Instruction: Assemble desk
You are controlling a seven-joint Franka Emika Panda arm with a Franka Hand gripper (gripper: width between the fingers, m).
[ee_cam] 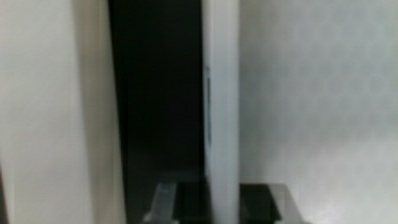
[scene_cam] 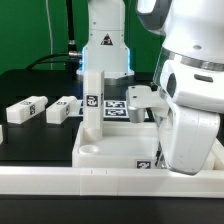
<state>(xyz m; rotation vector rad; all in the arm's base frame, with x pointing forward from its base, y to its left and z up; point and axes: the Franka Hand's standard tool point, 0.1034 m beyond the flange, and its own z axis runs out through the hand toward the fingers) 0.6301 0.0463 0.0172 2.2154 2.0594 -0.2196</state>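
The white tray-like tabletop (scene_cam: pixel 112 152) lies at the front of the black table. One white leg (scene_cam: pixel 92 100) stands upright in its corner on the exterior view's left. Two more tagged legs (scene_cam: pixel 25 108) (scene_cam: pixel 62 109) lie flat on the table further to that side. My gripper (scene_cam: pixel 146 112) reaches down at the tabletop's front edge, and the arm's big white body hides most of it. In the wrist view my gripper (ee_cam: pixel 217 206) is shut on a thin white upright wall (ee_cam: pixel 221 90), which looks like the tabletop's rim, with a dark finger on each side.
The marker board (scene_cam: pixel 118 106) lies flat behind the tabletop. A long white rail (scene_cam: pixel 90 186) runs along the front edge. My own arm's base (scene_cam: pixel 106 45) stands at the back with cables beside it. My arm's white body (scene_cam: pixel 190 110) fills the exterior view's right.
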